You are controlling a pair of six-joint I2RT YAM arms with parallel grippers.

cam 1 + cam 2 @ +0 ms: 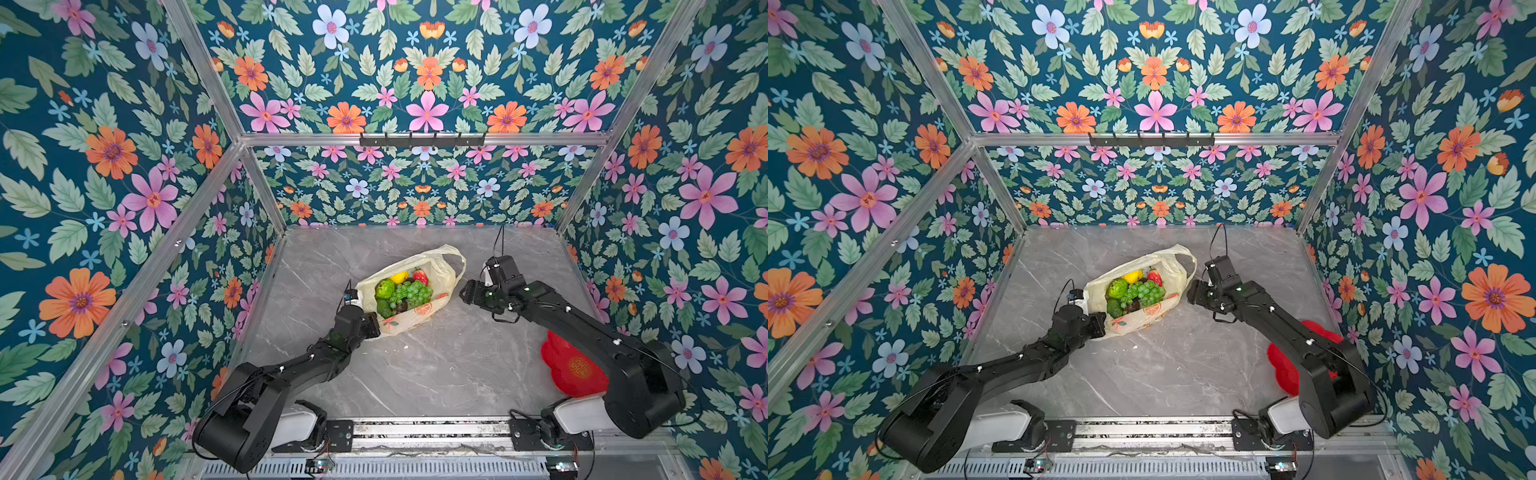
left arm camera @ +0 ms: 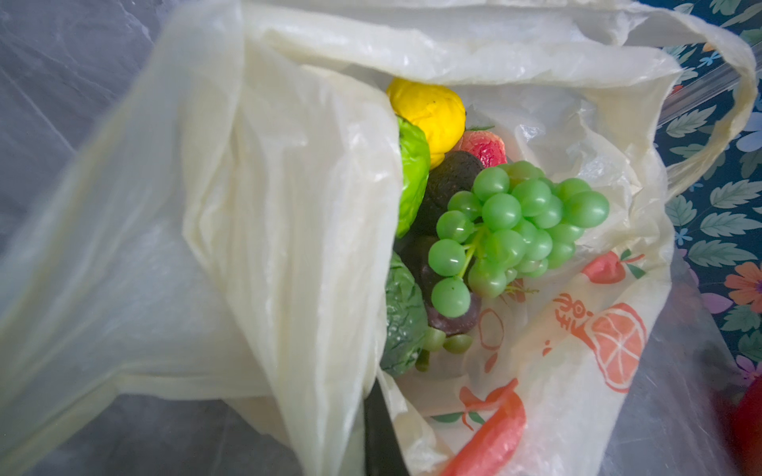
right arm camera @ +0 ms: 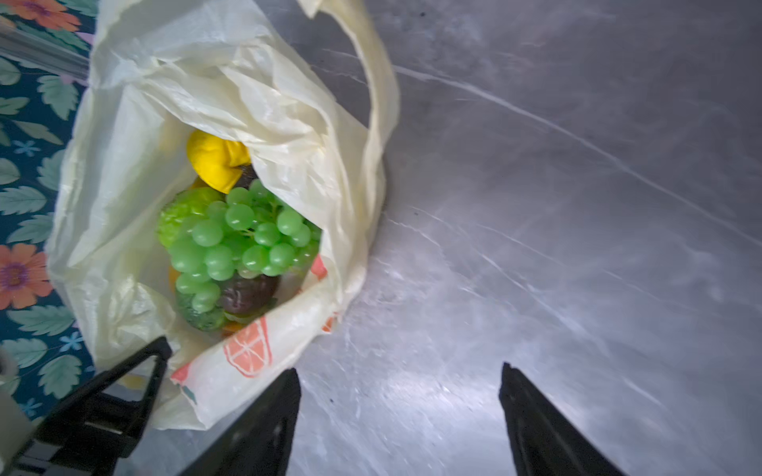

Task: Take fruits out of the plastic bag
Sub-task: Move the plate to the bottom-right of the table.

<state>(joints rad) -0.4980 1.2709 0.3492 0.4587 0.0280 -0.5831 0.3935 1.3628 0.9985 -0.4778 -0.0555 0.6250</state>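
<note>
Nearest, red plate (image 1: pixel 569 370) lies partly under right arm (image 1: pixel 582 328). Left claw (image 1: pixel 372 325) clamped on near rim of plastic bag (image 1: pixel 419 318), mid surface (image 1: pixel 415 374). Grape bunch (image 1: pixel 411 293), lemon (image 1: pixel 399 276), strawberry (image 1: pixel 420 276) sit inside its open mouth. Farther, right claw (image 3: pixel 399 369), jaws apart, hovers just beside bag

You find the plastic bag (image 1: pixel 446 270) lying in the middle of the worktop (image 1: pixel 415 374). In it the grape bunch (image 1: pixel 411 293) lies on top, with the lemon (image 1: pixel 399 276) and the strawberry (image 1: pixel 420 276) behind it. The left gripper (image 1: pixel 372 325) is at the bag's near-left corner. The right gripper (image 1: pixel 466 293) is just beside its right side. The plate (image 1: pixel 569 370) lies near right, partly under the right arm.
</note>
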